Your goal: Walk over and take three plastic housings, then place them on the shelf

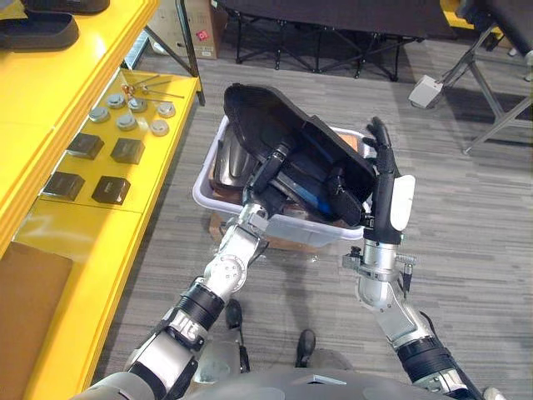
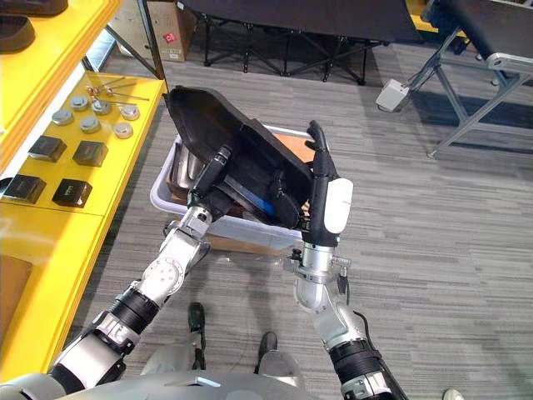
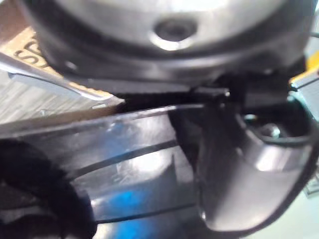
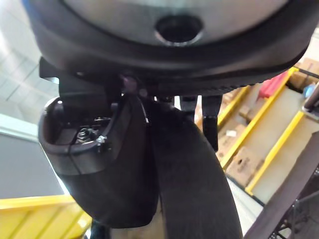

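Black housing (image 1: 258,112) over white bin (image 1: 203,197); right hand (image 1: 384,187) fingers straight along edge; left hand (image 1: 266,178) gripping it.

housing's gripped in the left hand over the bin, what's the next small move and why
Probably lift a little higher, then swing left toward the yellow shelf, carrying it with the left hand alone. The black housing is gripped by the left hand while the right hand opens to let go, and its lower end looks close to the white bin.
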Controlling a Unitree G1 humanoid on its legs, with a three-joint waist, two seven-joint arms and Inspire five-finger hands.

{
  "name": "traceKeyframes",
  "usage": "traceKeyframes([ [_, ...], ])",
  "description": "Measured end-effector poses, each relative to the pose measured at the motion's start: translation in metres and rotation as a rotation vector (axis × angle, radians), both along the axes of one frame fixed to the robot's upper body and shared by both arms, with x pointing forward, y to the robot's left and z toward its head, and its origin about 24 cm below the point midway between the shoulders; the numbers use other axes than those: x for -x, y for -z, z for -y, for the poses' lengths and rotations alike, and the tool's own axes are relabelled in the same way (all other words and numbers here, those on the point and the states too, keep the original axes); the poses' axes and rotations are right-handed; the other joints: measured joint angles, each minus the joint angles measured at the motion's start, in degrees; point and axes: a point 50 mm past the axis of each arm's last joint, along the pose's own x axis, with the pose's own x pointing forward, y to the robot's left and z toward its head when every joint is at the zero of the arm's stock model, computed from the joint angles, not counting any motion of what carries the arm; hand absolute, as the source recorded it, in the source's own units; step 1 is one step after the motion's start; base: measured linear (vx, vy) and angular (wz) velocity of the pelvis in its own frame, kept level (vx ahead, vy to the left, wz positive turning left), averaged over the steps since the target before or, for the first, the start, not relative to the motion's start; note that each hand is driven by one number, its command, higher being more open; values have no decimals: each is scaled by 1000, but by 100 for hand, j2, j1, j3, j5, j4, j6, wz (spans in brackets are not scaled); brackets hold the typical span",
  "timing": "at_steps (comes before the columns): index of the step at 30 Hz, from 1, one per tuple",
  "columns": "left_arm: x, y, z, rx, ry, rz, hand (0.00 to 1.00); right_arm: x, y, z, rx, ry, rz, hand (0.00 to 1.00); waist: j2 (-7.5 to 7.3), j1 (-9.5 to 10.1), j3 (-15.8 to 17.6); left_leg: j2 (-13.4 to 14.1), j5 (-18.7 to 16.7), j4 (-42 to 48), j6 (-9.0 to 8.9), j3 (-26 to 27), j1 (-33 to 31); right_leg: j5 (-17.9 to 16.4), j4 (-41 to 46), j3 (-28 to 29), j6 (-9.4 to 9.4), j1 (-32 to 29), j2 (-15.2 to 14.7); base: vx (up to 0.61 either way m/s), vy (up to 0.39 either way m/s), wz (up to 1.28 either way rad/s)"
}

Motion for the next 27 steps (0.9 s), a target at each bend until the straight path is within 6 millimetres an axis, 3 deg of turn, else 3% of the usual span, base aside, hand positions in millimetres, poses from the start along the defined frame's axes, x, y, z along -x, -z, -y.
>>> traceKeyframes([
  [5,1,-16,-10,-181,-121,101,0,2,10,-3,-33,18,-94,100,-37,-9,-104,-1,4,1,0,-3,38,11,-85,2,8,76,14,0,0,0],
  [11,11,-27,-33,-439,-455,164,0,8,10,-15,-178,-12,-164,100,60,-30,-288,4,18,-1,-24,-3,114,-9,-66,-14,-21,99,30,6,-1,-1],
  [16,11,-43,-96,-598,-944,140,0,25,20,-1,-299,19,-256,100,158,-106,-389,5,-28,-2,-83,-2,114,-29,-63,0,-52,84,30,-13,10,0],
  [18,16,-45,-113,-654,-1058,138,0,29,26,3,-359,40,-291,100,150,-133,-480,1,-56,-2,-87,12,113,-31,-69,9,-56,78,29,0,0,0],
  [20,23,-48,-122,-726,-1120,177,0,30,28,4,-413,40,-309,100,142,-144,-525,-5,-79,-2,-84,35,113,-33,-77,23,-57,69,28,0,0,0],
  [25,25,-55,-118,-783,-1119,244,0,32,21,4,-485,-13,-309,100,157,-156,-548,-15,-92,-2,-78,92,110,-25,-75,76,-47,36,24,7,12,-5],
  [27,28,-49,-117,-815,-1093,242,0,36,16,5,-538,-25,-295,100,162,-194,-680,-17,-114,-1,-73,125,95,-25,-76,129,-46,-2,18,53,14,-12],
])
